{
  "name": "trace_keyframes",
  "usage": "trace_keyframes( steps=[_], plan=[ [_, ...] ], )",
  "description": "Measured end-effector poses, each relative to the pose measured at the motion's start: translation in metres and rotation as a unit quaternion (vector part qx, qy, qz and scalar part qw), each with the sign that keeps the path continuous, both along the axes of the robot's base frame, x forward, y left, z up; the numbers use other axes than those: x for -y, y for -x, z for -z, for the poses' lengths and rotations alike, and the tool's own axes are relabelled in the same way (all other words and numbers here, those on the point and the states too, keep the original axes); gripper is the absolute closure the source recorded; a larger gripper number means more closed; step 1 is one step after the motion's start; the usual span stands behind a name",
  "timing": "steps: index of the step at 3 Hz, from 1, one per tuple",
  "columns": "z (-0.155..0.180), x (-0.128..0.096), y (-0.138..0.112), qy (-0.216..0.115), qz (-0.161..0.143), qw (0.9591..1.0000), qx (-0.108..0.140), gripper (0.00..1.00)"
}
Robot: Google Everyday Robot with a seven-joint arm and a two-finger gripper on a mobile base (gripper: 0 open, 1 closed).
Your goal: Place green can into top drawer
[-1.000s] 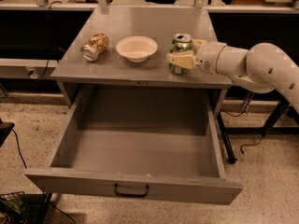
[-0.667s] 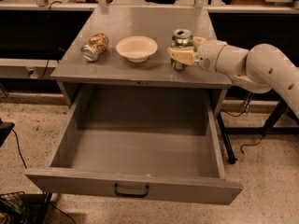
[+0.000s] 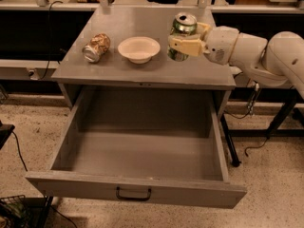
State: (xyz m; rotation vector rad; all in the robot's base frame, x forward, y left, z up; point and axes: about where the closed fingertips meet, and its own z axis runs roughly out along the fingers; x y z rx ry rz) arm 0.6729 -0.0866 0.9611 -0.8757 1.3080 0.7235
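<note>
My pincer (image 3: 184, 41) is clamped around the green can (image 3: 182, 28), holding it slightly tilted above the right part of the tabletop (image 3: 137, 23). Its base is clear of the surface. Just beside it, near the tabletop's middle, sits a pale bowl (image 3: 138, 49). Beyond that, a brown-gold can (image 3: 96, 47) lies on its side. Below, the top drawer (image 3: 95, 184) stands pulled wide open, with a dark handle (image 3: 133, 194) at the centre of its front panel.

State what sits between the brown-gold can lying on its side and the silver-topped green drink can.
A shallow white bowl, in the camera view. The gripper, right of it, grips the green drink can.
</note>
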Motion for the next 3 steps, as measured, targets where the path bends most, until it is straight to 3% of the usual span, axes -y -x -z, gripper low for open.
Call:
trace_keyframes(
  steps=[1,2,3],
  plan=[
    [-0.005,-0.013,0.063,-0.05,-0.075,0.9939,-0.063,1.0],
    [0.039,-0.038,0.127,-0.048,-0.133,0.9788,-0.148,1.0],
    [0.069,-0.057,0.146,-0.037,-0.155,0.9711,-0.178,1.0]
  ],
)
